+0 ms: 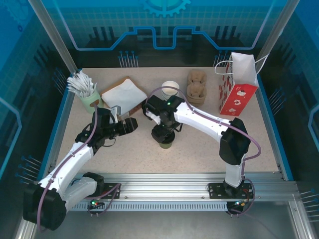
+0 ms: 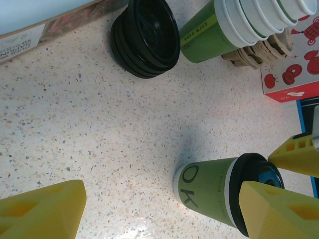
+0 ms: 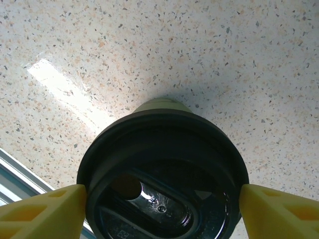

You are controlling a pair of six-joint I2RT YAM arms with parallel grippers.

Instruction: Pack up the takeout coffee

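The takeout coffee (image 1: pixel 166 143), a small green paper cup with a black lid, stands upright mid-table. My right gripper (image 1: pixel 163 133) hangs straight above it. In the right wrist view the black lid (image 3: pixel 162 164) lies between the yellow fingers (image 3: pixel 40 211), which flank its rim at or very near touching; the right gripper (image 3: pixel 162 211) looks open. My left gripper (image 1: pixel 132 124) points at the cup from the left, a little short of it. In the left wrist view the left gripper (image 2: pixel 162 211) stands open, with the cup (image 2: pixel 214 191) ahead near its right finger (image 2: pixel 279 211).
A stack of loose black lids (image 2: pixel 147 37) and a stack of lidless green cups (image 1: pixel 170 88) sit behind the cup. Cardboard cup carriers (image 1: pixel 196 85) and a red-and-white gift bag (image 1: pixel 238 89) stand back right. Napkins (image 1: pixel 123 94) and a stirrer holder (image 1: pixel 84 92) lie back left.
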